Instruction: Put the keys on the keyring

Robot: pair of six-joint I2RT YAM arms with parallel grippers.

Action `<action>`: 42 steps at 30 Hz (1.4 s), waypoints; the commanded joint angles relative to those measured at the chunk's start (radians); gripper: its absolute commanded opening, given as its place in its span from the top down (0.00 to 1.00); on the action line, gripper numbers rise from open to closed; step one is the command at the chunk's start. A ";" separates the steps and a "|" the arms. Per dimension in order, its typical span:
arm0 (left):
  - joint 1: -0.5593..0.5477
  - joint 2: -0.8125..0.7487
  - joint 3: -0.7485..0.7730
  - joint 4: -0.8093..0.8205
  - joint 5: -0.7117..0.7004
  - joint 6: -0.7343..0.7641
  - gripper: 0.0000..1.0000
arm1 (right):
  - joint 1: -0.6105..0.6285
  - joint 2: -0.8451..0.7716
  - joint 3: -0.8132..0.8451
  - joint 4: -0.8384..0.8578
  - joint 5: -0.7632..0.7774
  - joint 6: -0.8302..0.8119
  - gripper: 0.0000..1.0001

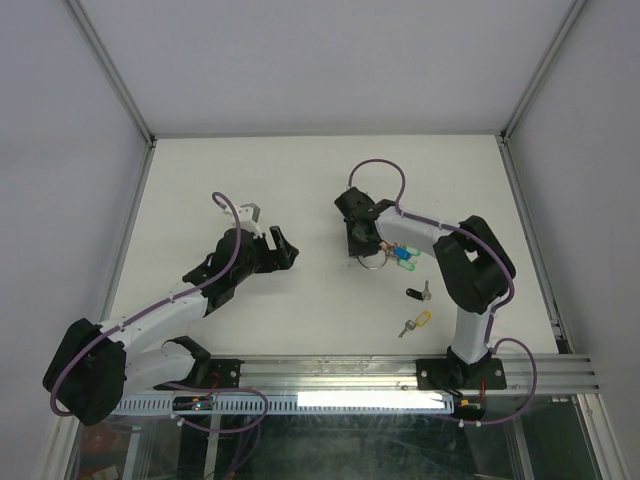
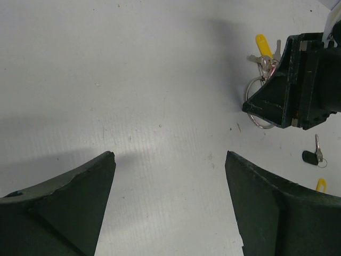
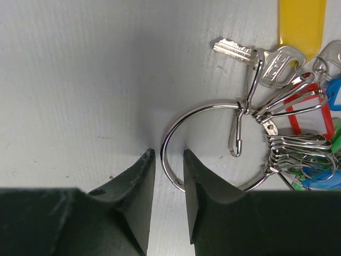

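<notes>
The silver keyring lies flat on the white table and carries several keys on small clips, with yellow, red, blue and green heads bunched at its right. My right gripper straddles the ring's left arc. The wire runs between its two narrowly parted fingers, with a sliver of gap on each side. In the top view this gripper points down over the keyring. A loose black key and a loose yellow key lie nearer the front. My left gripper hangs wide open over bare table, left of the keyring.
The white table is walled by grey panels at the back and both sides, with a metal rail along the front edge. The black key and yellow key lie right of my left gripper.
</notes>
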 commanded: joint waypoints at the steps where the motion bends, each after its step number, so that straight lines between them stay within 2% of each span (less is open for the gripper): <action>1: -0.006 -0.014 0.003 0.025 -0.022 0.007 0.18 | 0.006 0.022 0.043 0.000 0.004 0.019 0.71; 7: -0.005 -0.023 0.002 0.019 -0.027 0.004 0.18 | 0.007 0.085 0.051 -0.029 -0.026 0.026 0.85; 10: -0.004 -0.033 -0.007 0.017 -0.033 -0.002 0.18 | 0.009 0.107 0.044 -0.036 -0.035 0.032 1.00; 16: -0.004 -0.041 -0.023 0.031 -0.020 -0.003 0.15 | 0.014 0.016 -0.007 0.026 -0.041 0.078 1.00; 23: -0.004 -0.017 -0.016 0.084 0.052 0.014 0.15 | 0.013 -0.109 0.012 0.050 -0.054 0.123 1.00; 30: -0.006 0.009 -0.023 0.129 0.089 0.004 0.16 | 0.013 -0.150 0.031 0.033 -0.061 0.128 1.00; 33: -0.006 0.007 -0.026 0.127 0.088 0.005 0.16 | 0.013 -0.138 0.025 0.012 -0.019 0.104 1.00; 34: -0.005 0.003 -0.026 0.123 0.085 0.007 0.16 | 0.012 -0.126 0.029 -0.002 0.000 0.095 0.98; 37: -0.006 -0.008 -0.028 0.112 0.071 0.013 0.15 | 0.014 -0.094 0.020 -0.015 0.023 0.077 0.78; 38: -0.006 -0.011 -0.028 0.108 0.067 0.014 0.15 | 0.015 -0.083 0.017 -0.013 0.019 0.074 0.74; 42: -0.005 -0.017 -0.026 0.103 0.061 0.013 0.15 | 0.020 -0.043 0.016 0.002 0.001 0.065 0.69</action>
